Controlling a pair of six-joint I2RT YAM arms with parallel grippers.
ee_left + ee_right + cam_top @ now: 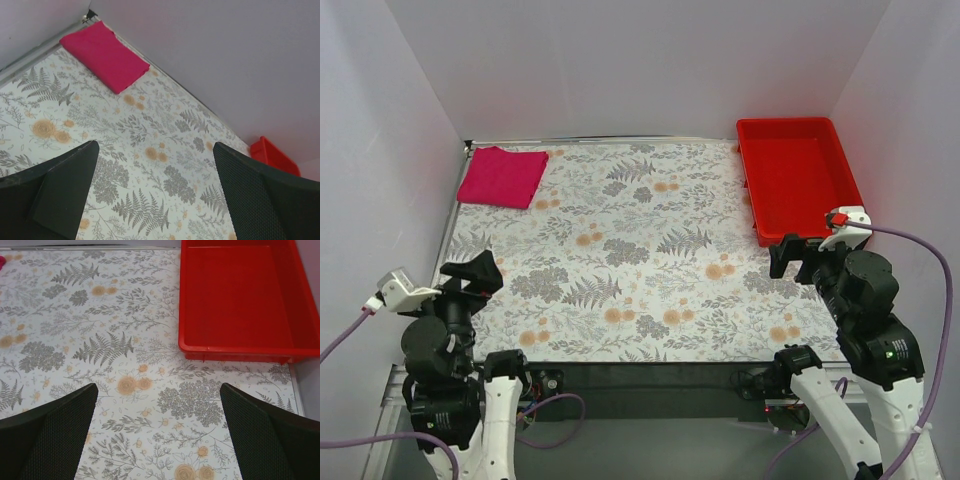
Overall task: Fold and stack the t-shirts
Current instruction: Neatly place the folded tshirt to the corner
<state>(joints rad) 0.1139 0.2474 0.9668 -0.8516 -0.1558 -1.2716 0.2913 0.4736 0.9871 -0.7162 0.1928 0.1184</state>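
A magenta-pink t-shirt point(503, 177) lies folded into a flat rectangle at the table's far left corner; it shows in the left wrist view point(104, 55) against the wall. A sliver of it point(1, 261) shows at the left edge of the right wrist view. My left gripper point(472, 274) hovers at the near left of the table, open, nothing between its fingers point(65, 187). My right gripper point(802, 256) hangs at the near right, just in front of the red bin, open and empty, its fingers point(260, 435) wide apart.
A rigid red plastic bin point(794, 176) stands empty at the far right; it shows in the right wrist view point(240, 295) and as a corner point(272, 156) in the left wrist view. A floral patterned cloth point(630, 250) covers the table. White walls enclose three sides.
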